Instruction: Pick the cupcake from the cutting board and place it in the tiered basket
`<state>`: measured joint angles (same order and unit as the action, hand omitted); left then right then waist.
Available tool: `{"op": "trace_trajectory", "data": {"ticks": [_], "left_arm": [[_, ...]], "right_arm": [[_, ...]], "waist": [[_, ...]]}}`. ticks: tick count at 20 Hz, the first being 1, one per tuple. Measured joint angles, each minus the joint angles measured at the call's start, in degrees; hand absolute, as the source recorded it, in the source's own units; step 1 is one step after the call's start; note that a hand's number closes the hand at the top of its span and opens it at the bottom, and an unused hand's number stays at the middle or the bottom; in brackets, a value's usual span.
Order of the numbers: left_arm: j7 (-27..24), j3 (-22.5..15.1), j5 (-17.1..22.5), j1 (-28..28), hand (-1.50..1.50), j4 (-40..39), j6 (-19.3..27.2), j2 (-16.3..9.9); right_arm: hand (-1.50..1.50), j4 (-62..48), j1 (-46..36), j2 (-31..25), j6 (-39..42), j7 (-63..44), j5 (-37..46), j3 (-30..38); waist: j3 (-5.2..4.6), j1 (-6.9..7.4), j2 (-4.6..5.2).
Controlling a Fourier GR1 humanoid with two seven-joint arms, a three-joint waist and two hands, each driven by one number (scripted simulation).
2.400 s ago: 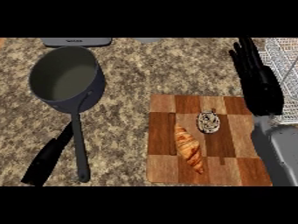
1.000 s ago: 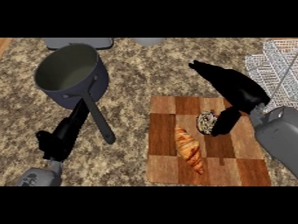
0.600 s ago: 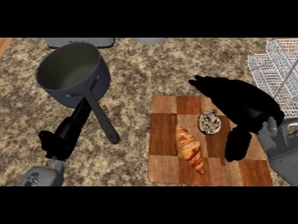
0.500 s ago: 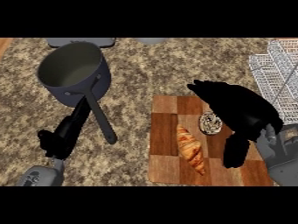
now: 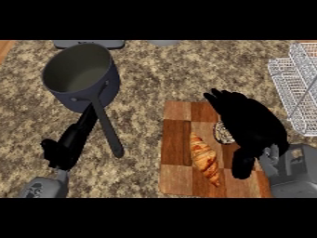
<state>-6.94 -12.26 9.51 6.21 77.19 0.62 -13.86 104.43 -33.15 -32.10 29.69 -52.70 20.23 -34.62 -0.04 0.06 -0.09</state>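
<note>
Right hand [image 5: 250, 123]: black, at the end of a grey forearm, spread palm-down over the chequered wooden cutting board [image 5: 178, 158]; fingers arched, thumb hanging low; not visibly closed on anything.
Left hand [image 5: 71, 139]: black, lower left on the speckled stone counter [image 5: 154, 83], fingers extended beside the pan handle; holding nothing.
Golden-brown croissant [image 5: 205, 157]: lying lengthwise on the board, just left of the right thumb.
Small round cupcake [image 5: 222, 134]: on the board, partly hidden behind the right hand, about half of it showing; contact with the fingers impossible to judge.
Dark grey saucepan [image 5: 80, 76]: upper left, long handle pointing down toward the left hand.
White wire tiered basket [image 5: 305, 93]: far right, well apart from the board.
Risk: closing off-centre could nudge the cupcake aside or tip it; a low thumb could catch the croissant; a lift with the cupcake poorly seated might lose it on the way to the basket.
Change: half a second ago the right hand sat slightly higher and further right, leaving more cupcake exposed; now further across it.
</note>
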Motion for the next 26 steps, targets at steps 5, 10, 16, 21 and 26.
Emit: {"op": "trace_trajectory", "data": {"ticks": [5,10,16,21,26], "left_arm": [[0.5,1.0,-0.5,1.1,0.0,-0.3,-0.2,0.8],[0.5,2.0,-1.6,0.7,0.0,-0.6,-1.0,1.7],[1.2,3.2,-2.7,0.9,0.0,0.1,-1.9,2.4],[-0.1,4.8,-3.5,0.9,0.0,-1.6,-3.4,3.1],[0.2,5.7,-5.0,0.9,0.0,-1.2,-3.8,4.1]], "right_arm": [[-1.5,-4.5,2.6,2.7,0.3,1.2,4.4,0.2],[-1.5,-9.0,5.9,5.6,-0.6,5.9,10.3,1.3],[-1.5,-13.9,8.4,7.2,-1.3,10.1,16.1,4.5],[-1.5,-16.1,10.6,9.2,-0.7,13.1,19.9,7.4],[-1.5,-19.0,12.1,11.0,-0.8,17.6,24.1,9.4]], "waist": [[0.02,0.05,0.08],[0.03,0.11,0.1],[0.04,0.07,0.09],[0.04,0.03,0.09],[0.04,0.04,0.09]]}}
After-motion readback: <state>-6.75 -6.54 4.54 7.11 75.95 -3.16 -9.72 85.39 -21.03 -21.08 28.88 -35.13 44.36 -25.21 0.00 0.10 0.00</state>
